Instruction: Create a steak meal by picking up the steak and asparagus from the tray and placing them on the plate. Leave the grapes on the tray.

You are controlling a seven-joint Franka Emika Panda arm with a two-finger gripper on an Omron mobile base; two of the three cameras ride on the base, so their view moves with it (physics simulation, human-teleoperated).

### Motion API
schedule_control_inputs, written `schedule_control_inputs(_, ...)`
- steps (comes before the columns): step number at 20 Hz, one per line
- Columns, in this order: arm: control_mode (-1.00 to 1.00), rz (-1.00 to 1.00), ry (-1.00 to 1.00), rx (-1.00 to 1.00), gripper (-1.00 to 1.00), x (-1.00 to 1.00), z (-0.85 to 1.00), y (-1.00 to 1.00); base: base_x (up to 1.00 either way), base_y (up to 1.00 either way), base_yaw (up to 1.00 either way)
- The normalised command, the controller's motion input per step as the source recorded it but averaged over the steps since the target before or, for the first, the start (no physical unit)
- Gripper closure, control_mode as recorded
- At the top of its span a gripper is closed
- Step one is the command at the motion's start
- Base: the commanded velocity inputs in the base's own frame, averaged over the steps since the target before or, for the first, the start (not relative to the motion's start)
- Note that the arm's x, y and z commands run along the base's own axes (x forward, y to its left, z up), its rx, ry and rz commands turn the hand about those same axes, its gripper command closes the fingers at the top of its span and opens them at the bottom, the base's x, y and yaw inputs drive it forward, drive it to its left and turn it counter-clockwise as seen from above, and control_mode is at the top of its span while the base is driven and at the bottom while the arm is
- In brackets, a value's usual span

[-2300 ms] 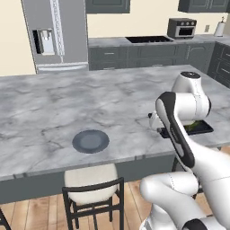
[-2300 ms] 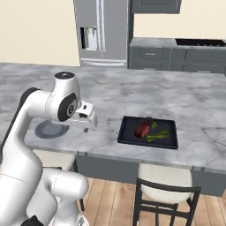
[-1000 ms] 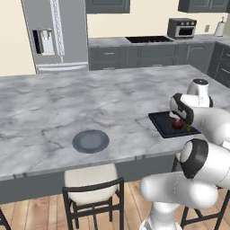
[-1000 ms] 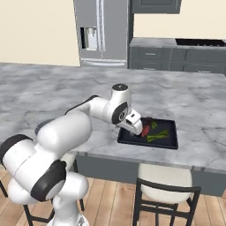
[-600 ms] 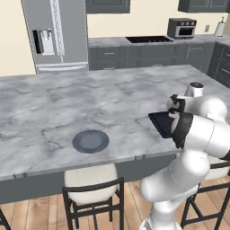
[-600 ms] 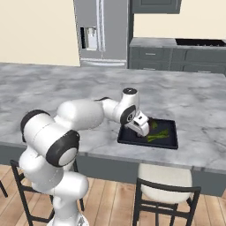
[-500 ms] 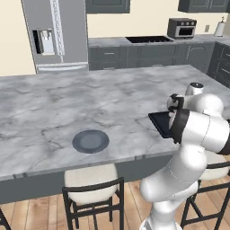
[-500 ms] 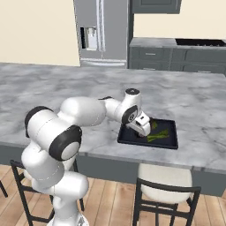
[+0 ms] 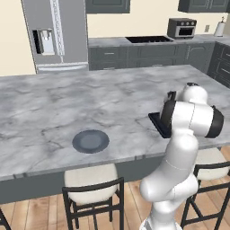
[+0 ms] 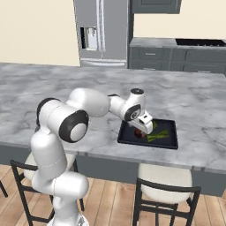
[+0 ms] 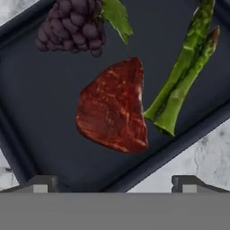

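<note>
1. Broadly, the marble island counter (image 9: 54, 112) carries everything. With the black tray (image 10: 170, 140) as the landmark, the tray sits near the counter's front edge, and the round grey plate (image 9: 90, 140) lies well apart from it along that same edge, with nothing on it.

2. So neither food item has reached the plate, and I judge the step in hand to be the approach for the first pick, most likely the steak.

3. In the right base view the white arm reaches over the tray's near-left part, and the gripper (image 10: 143, 128) hangs low above the tray floor. Its jaws stand wide apart, with nothing between them.

4. Inside the tray, the steak (image 11: 113, 107) lies about mid-floor. In the hand view it sits just ahead of the two finger tips (image 11: 41, 184), roughly centred on the gap between them and not touching either.

5. The asparagus (image 11: 184, 76) lies just beside the steak, towards the tray's rim on one side, its cut ends nearly touching the meat's edge.

6. The grapes (image 11: 69, 26) rest further ahead in the tray's far corner as the hand camera looks, close to the steak but apart from it, with a green leaf (image 11: 117, 17) attached.

7. The next move, as I read it, calls for a straight descent so the fingers straddle the steak, then a firm close without catching the asparagus stalks alongside.
</note>
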Motion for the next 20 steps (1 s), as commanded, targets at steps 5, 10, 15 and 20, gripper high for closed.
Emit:
schedule_control_inputs(5, -1.00, 0.00, 0.00, 0.00, -1.00, 0.28, -0.35, -0.14, 0.00, 0.00, 0.00)
schedule_control_inputs(10, -1.00, 0.00, 0.00, 0.00, -1.00, 0.36, -0.21, -0.09, 0.00, 0.00, 0.00)
schedule_control_inputs(15, -1.00, 0.00, 0.00, 0.01, -1.00, 0.29, -0.28, -0.09, 0.00, 0.00, 0.00)
schedule_control_inputs(20, -1.00, 0.00, 0.00, 0.00, 1.00, 0.01, -0.23, 0.00, 0.00, 0.00, 0.00)
